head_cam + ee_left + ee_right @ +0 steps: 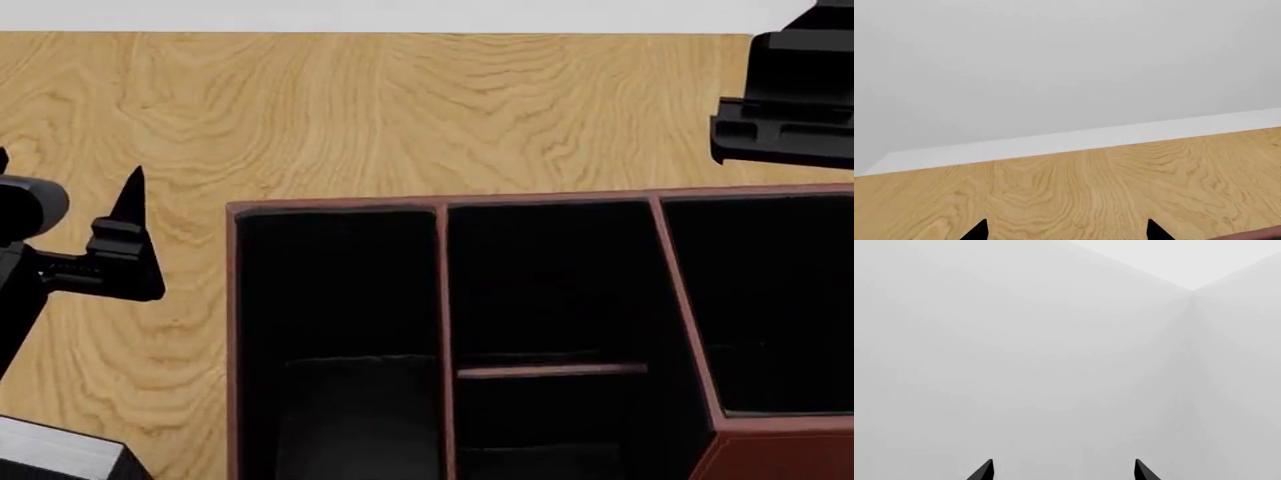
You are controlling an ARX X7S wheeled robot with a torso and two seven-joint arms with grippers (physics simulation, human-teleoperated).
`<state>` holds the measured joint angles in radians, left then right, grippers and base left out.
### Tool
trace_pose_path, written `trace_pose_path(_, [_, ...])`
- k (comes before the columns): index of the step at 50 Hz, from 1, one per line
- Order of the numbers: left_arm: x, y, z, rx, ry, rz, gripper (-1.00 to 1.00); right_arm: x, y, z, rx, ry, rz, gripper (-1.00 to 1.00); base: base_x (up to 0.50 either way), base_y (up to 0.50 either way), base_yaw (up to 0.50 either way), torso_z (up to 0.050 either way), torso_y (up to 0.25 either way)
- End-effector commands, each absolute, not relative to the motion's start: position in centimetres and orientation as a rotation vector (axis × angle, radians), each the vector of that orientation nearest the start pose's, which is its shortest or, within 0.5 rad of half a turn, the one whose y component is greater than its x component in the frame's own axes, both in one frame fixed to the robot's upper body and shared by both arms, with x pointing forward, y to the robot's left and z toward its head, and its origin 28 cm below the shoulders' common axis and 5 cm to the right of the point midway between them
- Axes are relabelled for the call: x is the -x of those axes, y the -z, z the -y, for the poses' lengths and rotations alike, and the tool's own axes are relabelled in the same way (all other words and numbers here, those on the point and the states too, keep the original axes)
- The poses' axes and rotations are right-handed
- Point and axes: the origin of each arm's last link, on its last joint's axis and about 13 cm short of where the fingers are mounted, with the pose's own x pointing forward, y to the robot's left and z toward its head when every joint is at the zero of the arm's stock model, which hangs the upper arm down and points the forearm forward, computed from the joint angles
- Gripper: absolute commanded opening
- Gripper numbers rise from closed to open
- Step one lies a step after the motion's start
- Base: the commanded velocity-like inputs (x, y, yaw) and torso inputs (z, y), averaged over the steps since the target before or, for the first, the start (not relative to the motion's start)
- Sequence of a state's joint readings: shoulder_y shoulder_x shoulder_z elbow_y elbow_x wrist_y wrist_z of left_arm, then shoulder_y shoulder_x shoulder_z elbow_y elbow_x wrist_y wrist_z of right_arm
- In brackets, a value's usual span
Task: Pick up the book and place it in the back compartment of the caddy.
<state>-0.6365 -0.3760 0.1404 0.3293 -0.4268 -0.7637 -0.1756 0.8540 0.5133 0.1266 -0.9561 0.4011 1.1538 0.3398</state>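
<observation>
The large maroon leather-look caddy [574, 300] with black lining sits toward the near edge of the pale wood-grain counter [334, 110], its cells open upward. The middle column is split by a short maroon-edged cross divider [551, 371]; which of its two cells is the smaller back compartment I cannot settle, since the near one runs out of view. The black book is not clearly visible; a white-and-black block [60, 455] at the near left corner may be it.

The left gripper [1066, 232] hangs over bare counter left of the caddy, jaws spread wide and empty. The right gripper [1063, 471] faces a blank grey wall, likewise wide and holding nothing.

To do this well, first bring the book properly into view, then approach square to its covers.
</observation>
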Motion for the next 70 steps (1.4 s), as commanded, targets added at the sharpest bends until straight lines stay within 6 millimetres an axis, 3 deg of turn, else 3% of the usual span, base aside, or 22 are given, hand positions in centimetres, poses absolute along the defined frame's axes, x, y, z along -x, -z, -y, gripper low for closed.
trace_pose_path(1, [-29.2,-19.8,-24.4,-0.087,0.065,0.120,1.00,-20.3,-30.5,16.5,0.239,0.296,0.665,1.00,0.00,0.00,0.00,0.000,0.000])
trace_pose_path(9, [-28.5,-19.9,-24.2,-0.105,0.038,0.108,1.00,-20.3,-30.4,16.6,0.238,0.299,0.665,1.00,0.00,0.00,0.00,0.000,0.000])
trace_pose_path(23, [-25.2,-21.7,-22.7,0.020,-0.023,0.089,1.00,-20.4,-30.2,16.6,0.231,0.297,0.663,1.00,0.00,0.00,0.00,0.000,0.000])
trace_pose_path(32, [-23.3,-21.6,-21.7,0.060,-0.070,0.018,1.00,-20.3,-30.1,16.7,0.228,0.301,0.663,1.00,0.00,0.00,0.00,0.000,0.000])
trace_pose_path(41, [-22.5,-22.1,-21.5,0.268,-0.190,-0.045,1.00,-20.4,-30.1,16.6,0.221,0.295,0.666,1.00,0.00,0.00,0.00,0.000,0.000])
trace_pose_path(45, [-21.8,-22.2,-21.0,0.283,-0.200,-0.044,1.00,-20.5,-30.1,16.6,0.220,0.293,0.666,1.00,0.00,0.00,0.00,0.000,0.000])
trace_pose_path(70, [-19.7,-20.5,-19.7,0.469,-0.316,-0.177,1.00,-20.5,-29.6,16.8,0.202,0.297,0.663,1.00,0.00,0.00,0.00,0.000,0.000])
